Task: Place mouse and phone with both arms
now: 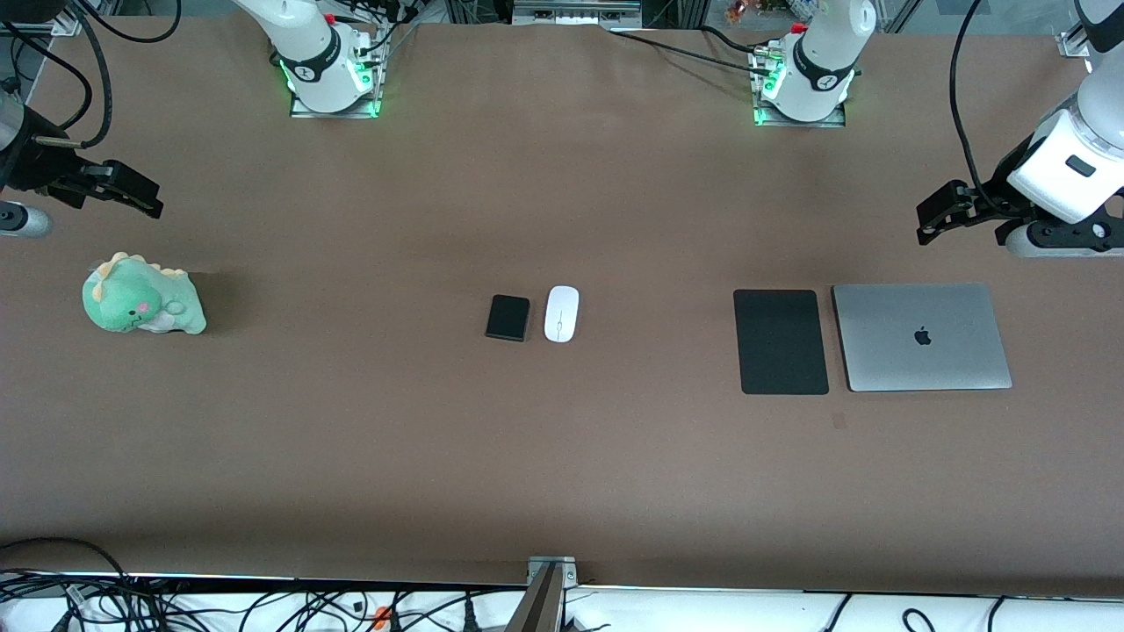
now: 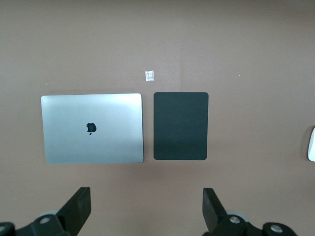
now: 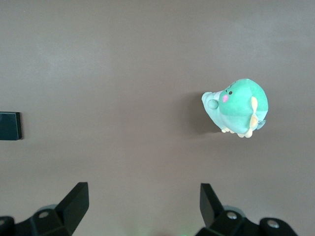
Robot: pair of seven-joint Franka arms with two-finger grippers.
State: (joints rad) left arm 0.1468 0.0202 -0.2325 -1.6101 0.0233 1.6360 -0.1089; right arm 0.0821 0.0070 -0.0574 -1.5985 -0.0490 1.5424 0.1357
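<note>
The white mouse [image 1: 561,313] and the black phone [image 1: 507,317] lie side by side at the table's middle, the phone toward the right arm's end. Only the mouse's edge shows in the left wrist view [image 2: 311,144], and only the phone's edge in the right wrist view [image 3: 10,126]. My left gripper [image 1: 935,219] hangs open and empty over bare table at the left arm's end; its own view [image 2: 146,206] shows the jaws wide apart. My right gripper [image 1: 132,193] hangs open and empty over bare table at the right arm's end, as its own view [image 3: 144,204] shows.
A flat black mat [image 1: 781,341] and a closed grey laptop [image 1: 921,336] lie side by side toward the left arm's end. A green plush dinosaur [image 1: 143,295] sits toward the right arm's end. A small tag [image 2: 150,75] lies near the mat.
</note>
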